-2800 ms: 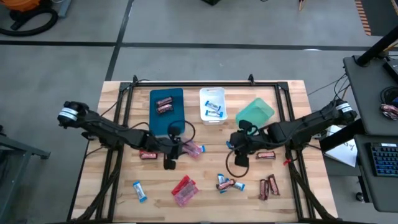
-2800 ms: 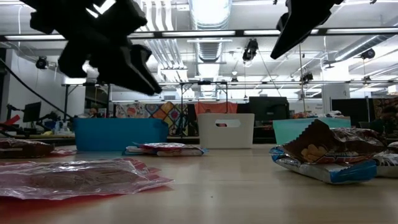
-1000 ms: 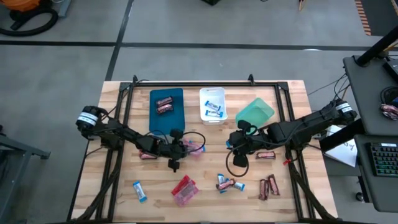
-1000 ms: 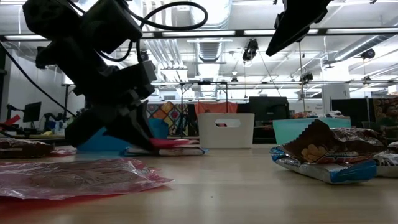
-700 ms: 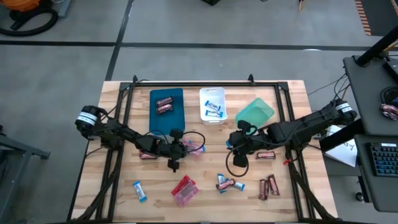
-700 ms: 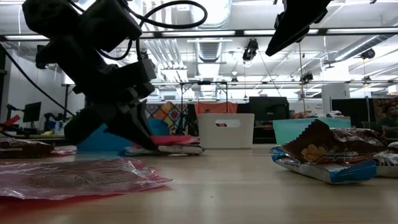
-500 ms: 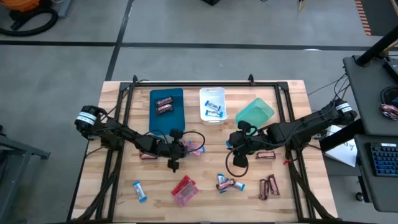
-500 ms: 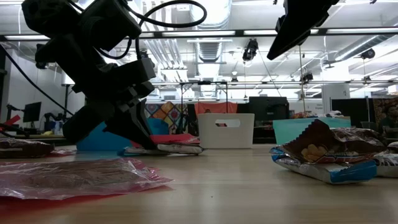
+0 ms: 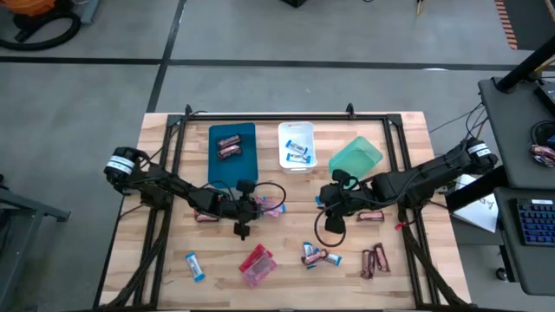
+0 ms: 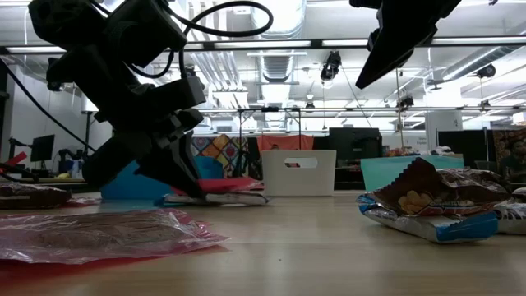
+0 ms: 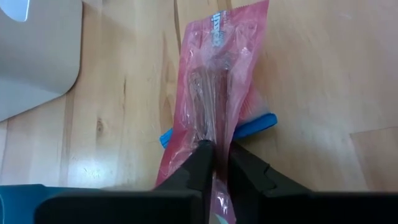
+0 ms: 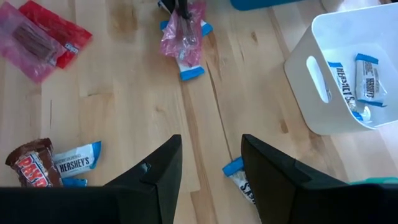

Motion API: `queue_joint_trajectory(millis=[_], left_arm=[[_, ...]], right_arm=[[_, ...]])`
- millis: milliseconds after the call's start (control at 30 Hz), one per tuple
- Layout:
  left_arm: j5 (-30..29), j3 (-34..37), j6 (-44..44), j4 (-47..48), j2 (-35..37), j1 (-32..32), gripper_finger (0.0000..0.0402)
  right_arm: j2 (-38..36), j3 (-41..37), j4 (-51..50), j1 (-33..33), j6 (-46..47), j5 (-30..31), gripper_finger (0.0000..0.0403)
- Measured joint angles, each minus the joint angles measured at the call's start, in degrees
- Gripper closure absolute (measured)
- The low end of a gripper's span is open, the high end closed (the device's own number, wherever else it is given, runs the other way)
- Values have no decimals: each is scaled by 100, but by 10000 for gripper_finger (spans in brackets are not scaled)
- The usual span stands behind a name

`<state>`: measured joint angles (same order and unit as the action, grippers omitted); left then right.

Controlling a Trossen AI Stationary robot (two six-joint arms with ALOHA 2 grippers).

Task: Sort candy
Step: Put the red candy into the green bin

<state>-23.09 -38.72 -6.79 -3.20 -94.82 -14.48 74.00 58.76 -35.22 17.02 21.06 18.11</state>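
Observation:
A pink packet of candy (image 9: 272,206) lies mid-table on a blue-and-white bar (image 11: 254,126), and my left gripper (image 9: 259,207) is shut on it, low over the wood. My right gripper (image 12: 211,152) hangs open above the table right of centre (image 9: 333,198), with nothing between its fingers. Other candy lies loose: a brown-red bar (image 9: 205,216), a blue bar (image 9: 195,266), red and pink packets (image 9: 257,264), a mixed cluster (image 9: 317,256) and brown-red bars (image 9: 375,259). The blue tray (image 9: 245,165) holds brown-red bars, and the white tray (image 9: 284,144) holds blue-and-white bars. My left gripper pinches the pink packet's clear film (image 11: 219,146) between its two fingers, at mid-width, near the end that faces the left arm. The fingers (image 10: 191,187) slant down from the table's left. The packet stays low, stretched away from the fingers, resting on the blue-and-white bar.
A green tray (image 9: 356,156) sits tilted at the back right. Another brown-red bar (image 9: 371,216) lies by the right arm. A black frame (image 9: 269,115) runs along the far edge and down both sides. Bare wood shows between the two grippers.
My left gripper has come down and closed on the pink packet. My right gripper has stayed in place, still high above the wood.

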Motion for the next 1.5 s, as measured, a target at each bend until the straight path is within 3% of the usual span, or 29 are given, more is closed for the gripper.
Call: queue_joint_trajectory(millis=[600,1067,1200,1400,1500], left_arm=[[4,2,179,81,-7,0,361],[38,2,181,118,-9,0,314],[57,2,179,112,-9,0,329],[55,2,120,87,-7,-11,391],[69,2,122,101,21,-11,395]], right_arm=[[0,-12,21,0,0,0,245],[0,-17,68,0,-2,0,245],[0,-17,83,0,-2,0,245],[0,-17,85,0,-2,0,245],[0,-17,90,0,-2,0,245]])
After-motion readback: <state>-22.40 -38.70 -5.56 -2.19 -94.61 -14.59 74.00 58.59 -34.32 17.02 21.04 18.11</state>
